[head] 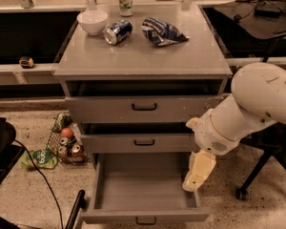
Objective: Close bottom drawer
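The bottom drawer [145, 216] of the grey cabinet [143, 66] is pulled far out. Its inside is empty and its small black loop handle [146, 221] shows at the lower edge of the camera view. My gripper [196, 175] hangs from the white arm [257, 104] just above the drawer's right side wall, pointing down. The middle drawer [144, 142] and the top drawer [144, 108] sit slightly out from the cabinet body.
On the cabinet top are a white bowl [92, 21], a lying blue can [117, 32], an upright can [125, 0] and a crumpled chip bag [162, 31]. A wire basket with cans [64, 142] stands on the floor at left. A chair base [257, 175] is at right.
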### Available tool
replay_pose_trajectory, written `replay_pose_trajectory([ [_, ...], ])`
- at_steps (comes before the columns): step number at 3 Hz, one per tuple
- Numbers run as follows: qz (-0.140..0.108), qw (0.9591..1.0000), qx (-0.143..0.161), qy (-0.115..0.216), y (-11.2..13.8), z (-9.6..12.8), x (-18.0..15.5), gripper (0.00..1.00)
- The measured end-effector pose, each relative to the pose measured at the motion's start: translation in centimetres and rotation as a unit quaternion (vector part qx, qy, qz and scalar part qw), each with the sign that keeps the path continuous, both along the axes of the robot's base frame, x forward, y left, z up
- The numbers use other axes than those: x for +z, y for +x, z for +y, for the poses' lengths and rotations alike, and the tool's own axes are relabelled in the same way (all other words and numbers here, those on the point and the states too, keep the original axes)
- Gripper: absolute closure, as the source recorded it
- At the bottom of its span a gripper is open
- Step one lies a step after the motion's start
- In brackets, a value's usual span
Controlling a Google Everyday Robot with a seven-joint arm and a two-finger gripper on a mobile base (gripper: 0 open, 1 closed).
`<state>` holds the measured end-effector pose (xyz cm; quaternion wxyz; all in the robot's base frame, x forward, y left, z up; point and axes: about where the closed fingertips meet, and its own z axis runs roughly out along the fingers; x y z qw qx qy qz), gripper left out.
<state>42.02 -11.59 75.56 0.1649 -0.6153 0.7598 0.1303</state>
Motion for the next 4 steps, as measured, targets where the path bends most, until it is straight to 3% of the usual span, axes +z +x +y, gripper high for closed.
replay_pose_trajectory([
  [2,-0.007,1.0000,0.003,-0.006,0.1,0.3,-1.3,0.00],
  [4,-0.006,0.9992,0.040,-0.007,-0.9,2.4,-12.0,0.00],
])
